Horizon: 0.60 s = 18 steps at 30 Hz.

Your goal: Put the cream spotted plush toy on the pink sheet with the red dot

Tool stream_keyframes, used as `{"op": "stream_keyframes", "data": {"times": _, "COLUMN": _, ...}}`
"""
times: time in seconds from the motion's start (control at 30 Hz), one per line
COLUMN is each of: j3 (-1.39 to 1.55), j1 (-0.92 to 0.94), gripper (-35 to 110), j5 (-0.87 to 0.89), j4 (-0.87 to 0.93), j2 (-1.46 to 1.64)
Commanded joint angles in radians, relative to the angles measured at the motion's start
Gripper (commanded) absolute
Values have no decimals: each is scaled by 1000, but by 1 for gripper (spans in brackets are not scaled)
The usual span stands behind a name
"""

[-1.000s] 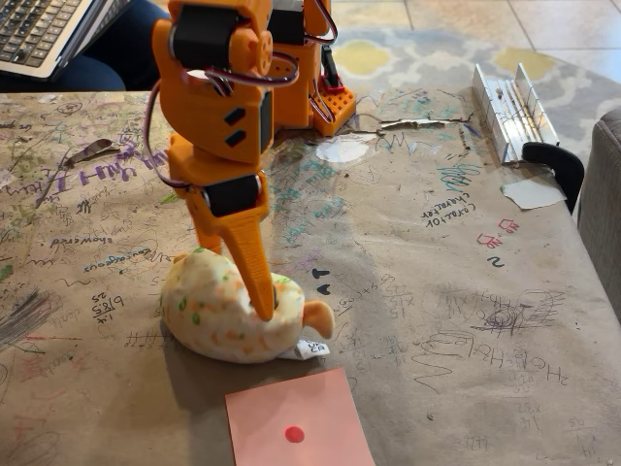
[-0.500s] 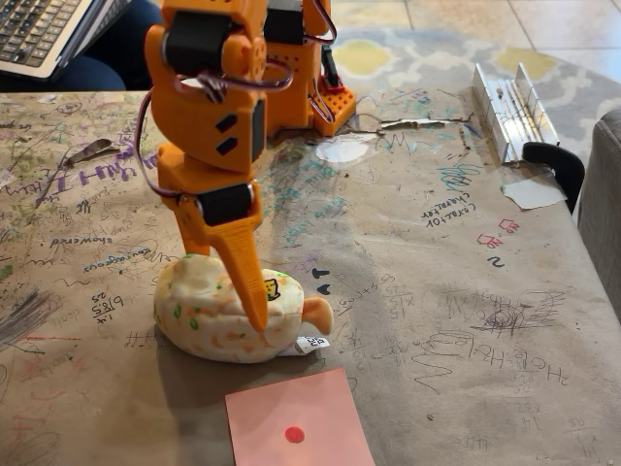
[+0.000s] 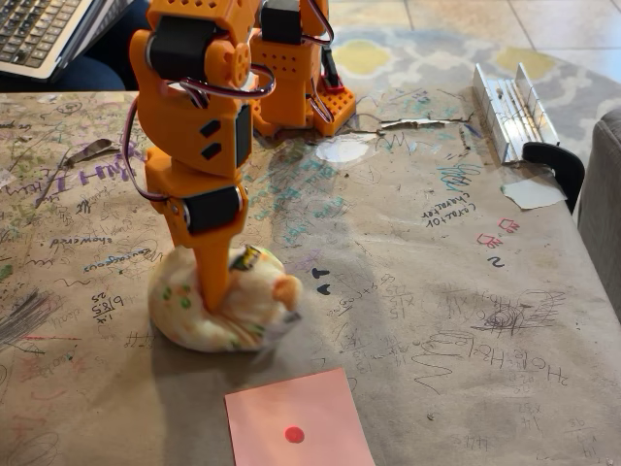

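Cream spotted plush toy (image 3: 225, 303) lying on the scribbled desk (image 3: 437, 291), just above and left of the pink sheet with the red dot (image 3: 296, 422), not touching it. Pressed into from above by the orange gripper (image 3: 215, 296). Jaws buried in the plush; spread or pinching, cannot tell.

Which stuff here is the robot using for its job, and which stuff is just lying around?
For the job:
- cream spotted plush toy
- pink sheet with the red dot
- robot's hand, pressed down into the toy

Just lying about:
- metal channel
- laptop
- torn white paper scrap
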Motion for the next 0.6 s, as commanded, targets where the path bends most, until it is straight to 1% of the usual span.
{"op": "stream_keyframes", "data": {"times": 0.0, "j3": 5, "j1": 26, "gripper": 0, "j5": -3, "j4": -5, "j2": 41}}
{"op": "stream_keyframes", "data": {"times": 0.2, "j3": 75, "j1": 2, "gripper": 0, "j5": 25, "j4": -46, "j2": 129}}
{"op": "stream_keyframes", "data": {"times": 0.33, "j3": 115, "j1": -69, "gripper": 0, "j5": 78, "j4": -35, "j2": 258}}
{"op": "stream_keyframes", "data": {"times": 0.4, "j3": 123, "j1": -129, "gripper": 0, "j5": 127, "j4": 18, "j2": 379}}
{"op": "stream_keyframes", "data": {"times": 0.57, "j3": 117, "j1": -307, "gripper": 0, "j5": 275, "j4": 169, "j2": 827}}
